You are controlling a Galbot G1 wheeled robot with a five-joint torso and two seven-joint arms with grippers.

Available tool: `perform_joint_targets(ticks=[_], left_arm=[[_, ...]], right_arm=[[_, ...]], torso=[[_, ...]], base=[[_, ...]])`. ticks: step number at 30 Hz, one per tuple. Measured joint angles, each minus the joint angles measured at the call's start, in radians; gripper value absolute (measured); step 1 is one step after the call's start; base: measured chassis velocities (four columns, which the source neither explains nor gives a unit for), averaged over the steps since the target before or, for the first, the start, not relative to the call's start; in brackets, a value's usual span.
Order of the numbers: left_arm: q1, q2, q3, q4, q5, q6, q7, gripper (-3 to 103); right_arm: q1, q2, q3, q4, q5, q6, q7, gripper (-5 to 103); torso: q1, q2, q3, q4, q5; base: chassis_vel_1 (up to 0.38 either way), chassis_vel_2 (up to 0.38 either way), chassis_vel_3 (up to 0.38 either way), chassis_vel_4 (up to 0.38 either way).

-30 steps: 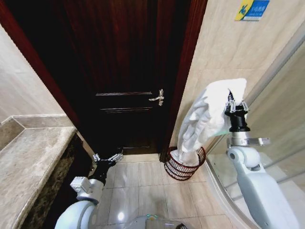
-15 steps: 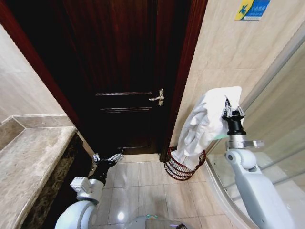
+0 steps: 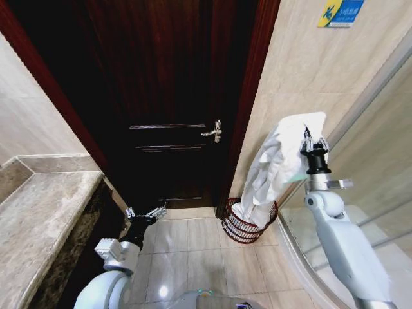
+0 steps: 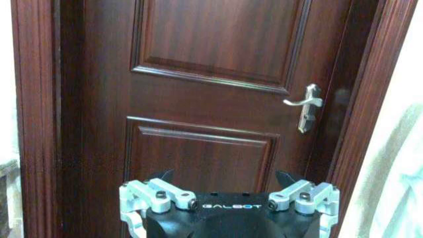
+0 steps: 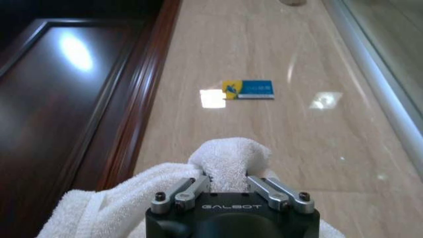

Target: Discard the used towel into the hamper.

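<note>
Two arms show in the head view, set against a dark wooden door (image 3: 174,96) with a lever handle (image 3: 212,132) and a beige tiled wall (image 3: 302,71) bearing a small blue and yellow sticker (image 3: 340,13). At the left runs a stone countertop (image 3: 38,212); at the right, a curved glass shower screen (image 3: 380,161). The white towel (image 3: 273,167) hangs long from the raised right gripper (image 3: 313,144), whose jaws are clamped on its bunched top, and its lower end dips into the red-brown wire hamper (image 3: 241,228) standing on the floor tiles in the corner by the door frame. The left gripper (image 3: 145,213) waits low near the counter, jaws spread wide, holding nothing.
</note>
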Motion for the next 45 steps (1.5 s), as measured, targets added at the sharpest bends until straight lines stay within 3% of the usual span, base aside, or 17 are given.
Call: perform_joint_targets(ticks=[6, 18, 45], left_arm=[[0.0, 0.0, 0.0, 0.0, 0.0, 0.0, 0.0, 100], [0.0, 0.0, 0.0, 0.0, 0.0, 0.0, 0.0, 100], [0.0, 0.0, 0.0, 0.0, 0.0, 0.0, 0.0, 100]], right_arm=[[0.038, -0.002, -0.02, -0.01, 0.002, 0.008, -0.016, 13], [-0.049, 0.057, -0.021, -0.097, -0.003, 0.065, -0.083, 13], [-0.154, 0.107, 0.009, -0.153, -0.041, 0.086, -0.058, 13]], torso=[[0.0, 0.0, 0.0, 0.0, -0.0004], [0.0, 0.0, 0.0, -0.0001, 0.0003], [0.0, 0.0, 0.0, -0.0001, 0.0002]], base=[[0.0, 0.0, 0.0, 0.0], [0.0, 0.0, 0.0, 0.0], [0.0, 0.0, 0.0, 0.0]])
